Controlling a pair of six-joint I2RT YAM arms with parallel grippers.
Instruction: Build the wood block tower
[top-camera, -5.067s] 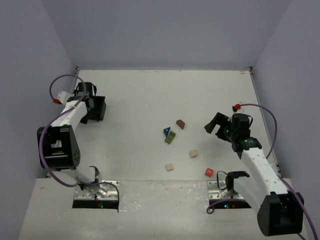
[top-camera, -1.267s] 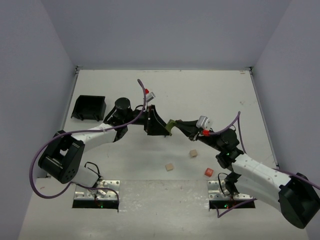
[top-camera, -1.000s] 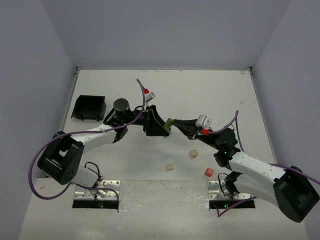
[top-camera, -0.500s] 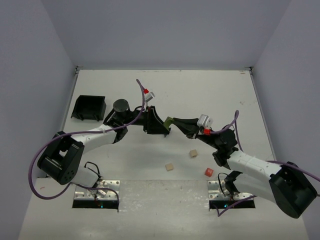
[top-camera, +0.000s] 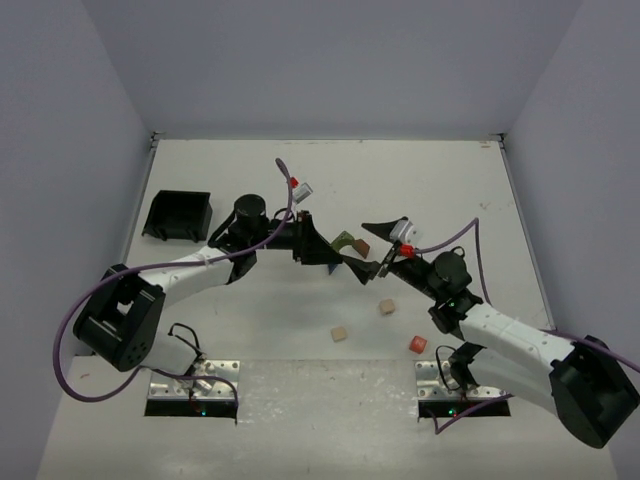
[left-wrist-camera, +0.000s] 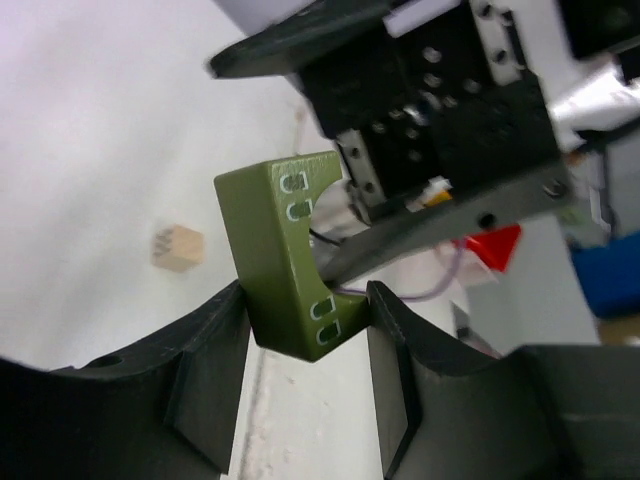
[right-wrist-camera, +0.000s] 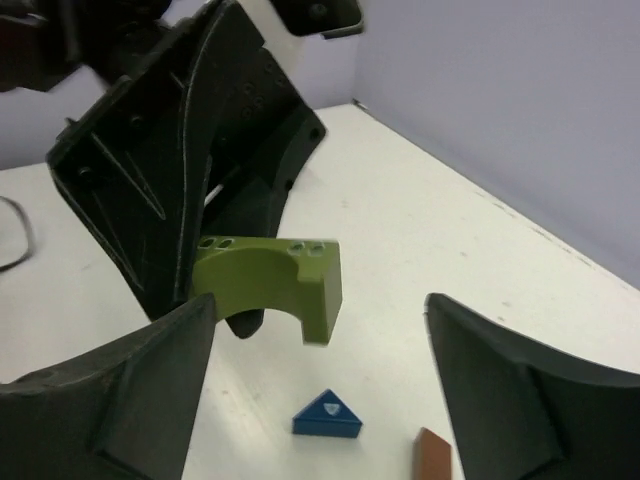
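Smooth olive-green wooden arch block, pinched by the left claw; right claw spread wide nearby.

Overhead rear view — wrist cameras close on olive-green oblong

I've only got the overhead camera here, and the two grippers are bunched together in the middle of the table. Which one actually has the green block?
Observer: The left gripper. Its wrist camera shows the green block pinched by its lower end between both fingers.
Operator: And the right one?
Observer: The right gripper is wide open in its wrist camera, with neither finger touching the block.
Operator: Anything underneath?
Observer: A blue wedge lies on the table below the block. The overhead view shows only part of it.
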